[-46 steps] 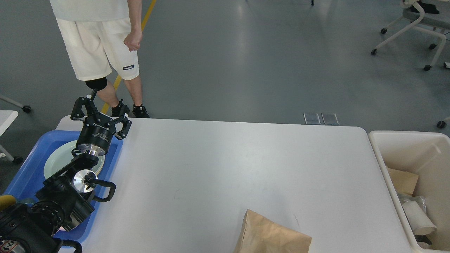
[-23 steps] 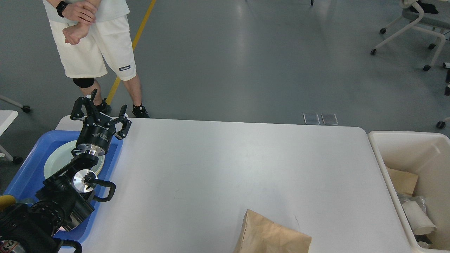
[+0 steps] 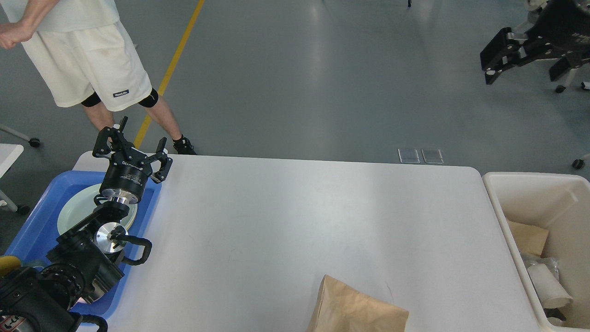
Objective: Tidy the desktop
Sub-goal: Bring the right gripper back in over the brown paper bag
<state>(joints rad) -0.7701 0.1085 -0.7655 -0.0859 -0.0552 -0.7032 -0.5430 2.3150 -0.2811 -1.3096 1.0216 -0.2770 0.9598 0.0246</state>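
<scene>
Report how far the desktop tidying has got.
Done: a plate lies in the blue tray, and paper waste sits in the cream bin. In hand: nothing; the left gripper is open and empty above the tray, the right gripper raised off the table. Left: the brown paper bag on the desktop.

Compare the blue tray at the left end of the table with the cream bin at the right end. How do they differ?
The blue tray is shallow and bright blue; the cream bin is deep and off-white. The tray lies on the desktop, while the bin stands beside its right edge. The tray holds a pale plate; the bin holds brown paper and other scraps. Both are open-topped containers.
</scene>
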